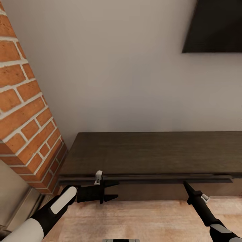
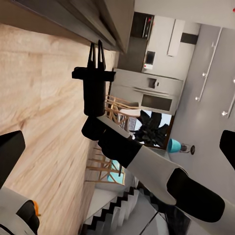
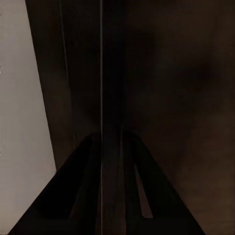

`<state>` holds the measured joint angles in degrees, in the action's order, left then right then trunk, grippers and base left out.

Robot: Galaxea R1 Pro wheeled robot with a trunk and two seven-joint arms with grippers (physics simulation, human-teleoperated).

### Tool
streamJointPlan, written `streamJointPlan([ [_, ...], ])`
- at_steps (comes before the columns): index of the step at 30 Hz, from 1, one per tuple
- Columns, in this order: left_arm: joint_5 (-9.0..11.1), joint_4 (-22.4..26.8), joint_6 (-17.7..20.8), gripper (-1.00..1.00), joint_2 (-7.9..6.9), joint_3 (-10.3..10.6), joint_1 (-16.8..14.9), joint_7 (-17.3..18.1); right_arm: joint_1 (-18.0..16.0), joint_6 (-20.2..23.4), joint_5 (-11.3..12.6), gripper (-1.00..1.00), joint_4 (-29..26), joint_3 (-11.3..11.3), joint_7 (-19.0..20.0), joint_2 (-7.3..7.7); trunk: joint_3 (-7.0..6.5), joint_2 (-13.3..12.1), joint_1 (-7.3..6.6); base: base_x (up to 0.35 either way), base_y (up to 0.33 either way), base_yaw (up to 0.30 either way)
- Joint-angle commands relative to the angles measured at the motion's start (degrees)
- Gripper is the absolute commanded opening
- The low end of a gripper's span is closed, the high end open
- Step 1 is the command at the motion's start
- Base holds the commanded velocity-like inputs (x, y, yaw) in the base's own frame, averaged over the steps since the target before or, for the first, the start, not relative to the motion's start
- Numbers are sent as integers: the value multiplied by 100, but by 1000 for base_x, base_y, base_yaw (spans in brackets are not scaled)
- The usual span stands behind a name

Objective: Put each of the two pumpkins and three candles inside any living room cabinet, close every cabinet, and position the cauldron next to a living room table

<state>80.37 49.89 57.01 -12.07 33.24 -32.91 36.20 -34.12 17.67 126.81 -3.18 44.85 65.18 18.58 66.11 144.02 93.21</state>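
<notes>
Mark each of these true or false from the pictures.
1. The left gripper points sideways in front of the cabinet. True.
2. Two pumpkins sit on the cabinet top. False: the top is bare.
3. A brick column stands at the cabinet's left end. True.
4. The right gripper hangs far out over the wooden floor. False: its tip is up against the cabinet's front edge.
5. The left gripper holds a candle. False: its fingers are apart with nothing between them.

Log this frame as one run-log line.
stage: at cabinet front | left gripper: open, empty | right gripper: shut, tip at drawer edge | pumpkins, candles: unseen
</notes>
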Motion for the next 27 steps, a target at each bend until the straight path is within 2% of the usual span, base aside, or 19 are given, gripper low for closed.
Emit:
streamJointPlan([
  [1, -4, 0, 3, 100, -5, 16, -5, 30, 2, 36, 63, -100, 20, 50, -5, 5, 6, 2, -1, -125, 0, 0],
  [27, -4, 1, 3, 100, 3, 16, -5, 28, 2, 19, 54, -100, 20, 50, -5, 5, 6, 2, -1, -59, 7, 0],
])
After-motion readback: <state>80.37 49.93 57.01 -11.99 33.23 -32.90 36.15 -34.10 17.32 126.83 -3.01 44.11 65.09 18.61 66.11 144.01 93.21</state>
